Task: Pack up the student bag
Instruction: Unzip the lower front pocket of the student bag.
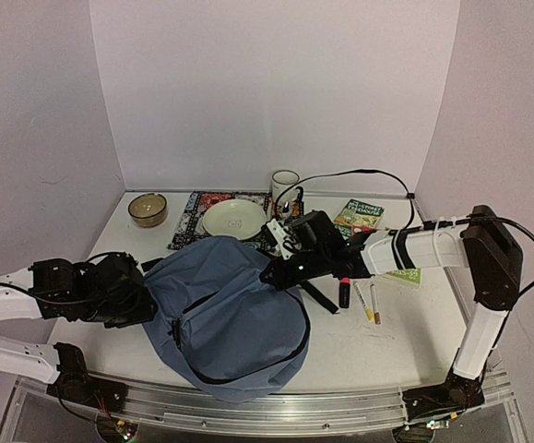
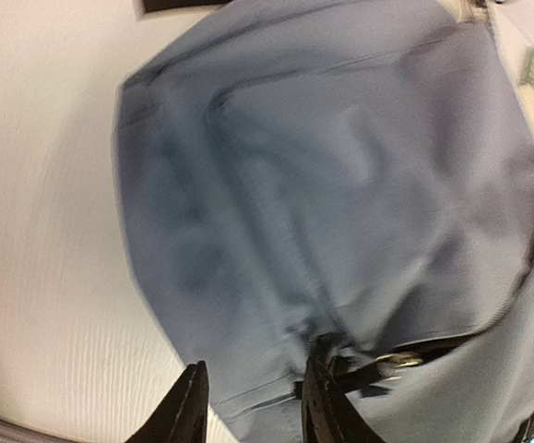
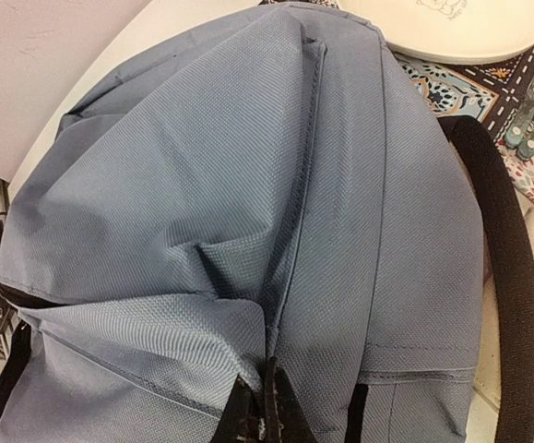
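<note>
The student bag [image 1: 230, 314], a big slate-blue backpack with a black strap [image 3: 502, 268], lies flat at the table's front centre. At the bag's left edge my left gripper [image 1: 145, 300] is open. Its two dark fingertips [image 2: 193, 406] stand apart just above the bag's fabric [image 2: 340, 185], beside a zipper pull [image 2: 397, 360], with nothing held. My right gripper [image 1: 280, 272] is at the bag's upper right edge. In the right wrist view it [image 3: 265, 406] is shut on a raised fold of the bag [image 3: 248, 185] along a seam.
Behind the bag are a patterned mat [image 1: 197, 208], a cream plate [image 1: 234, 220], a brown bowl [image 1: 147, 209] and a white mug [image 1: 285, 182]. Green books [image 1: 359, 217] lie at the back right, with pens [image 1: 370, 303] and a pink-tipped marker [image 1: 345, 291] to the bag's right.
</note>
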Tool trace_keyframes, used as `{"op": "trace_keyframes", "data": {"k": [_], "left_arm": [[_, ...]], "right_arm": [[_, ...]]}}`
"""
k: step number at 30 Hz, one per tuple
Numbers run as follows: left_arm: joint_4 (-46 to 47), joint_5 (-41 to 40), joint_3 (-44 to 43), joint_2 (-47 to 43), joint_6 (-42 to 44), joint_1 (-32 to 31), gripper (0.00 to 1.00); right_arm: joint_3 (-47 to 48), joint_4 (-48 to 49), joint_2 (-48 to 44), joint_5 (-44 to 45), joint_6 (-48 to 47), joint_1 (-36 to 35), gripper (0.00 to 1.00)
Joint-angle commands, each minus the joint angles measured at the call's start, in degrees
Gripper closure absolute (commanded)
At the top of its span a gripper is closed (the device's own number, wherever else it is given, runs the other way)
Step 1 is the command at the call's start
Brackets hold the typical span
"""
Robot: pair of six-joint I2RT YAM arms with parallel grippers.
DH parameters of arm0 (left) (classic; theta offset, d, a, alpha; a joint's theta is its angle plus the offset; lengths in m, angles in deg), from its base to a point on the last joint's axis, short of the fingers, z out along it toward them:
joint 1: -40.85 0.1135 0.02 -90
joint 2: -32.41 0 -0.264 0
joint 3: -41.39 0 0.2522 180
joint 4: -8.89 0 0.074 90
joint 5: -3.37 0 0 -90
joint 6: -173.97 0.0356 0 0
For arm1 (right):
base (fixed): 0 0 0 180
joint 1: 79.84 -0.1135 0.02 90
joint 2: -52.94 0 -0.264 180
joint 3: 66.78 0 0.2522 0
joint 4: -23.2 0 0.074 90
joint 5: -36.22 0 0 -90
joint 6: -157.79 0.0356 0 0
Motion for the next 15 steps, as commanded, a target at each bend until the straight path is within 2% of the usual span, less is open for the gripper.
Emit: {"op": "trace_keyframes", "data": {"k": [1,4,6,10,15], "left_arm": [[5.0,-3.0,-10.1,4.1,15.2,0.2,0.46],[7.0,-2.8,-14.7,10.3,23.7,0.2,0.31],[7.8,-1.9,-17.2,14.3,28.4,0.2,0.25],[7.9,-0.8,-21.2,22.0,36.5,0.2,0.19],[7.8,0.1,-23.4,27.3,42.0,0.2,0.14]], "right_arm": [[3.4,-0.7,0.8,-3.1,-3.6,0.4,1.00],[3.6,-0.8,0.7,-3.7,-3.9,0.2,1.00],[3.8,-0.9,0.8,-4.2,-4.0,0.0,1.00],[4.1,-1.3,1.2,-4.8,-4.1,-0.4,1.00],[4.5,-1.7,1.6,-5.3,-4.2,-0.9,1.00]]}}
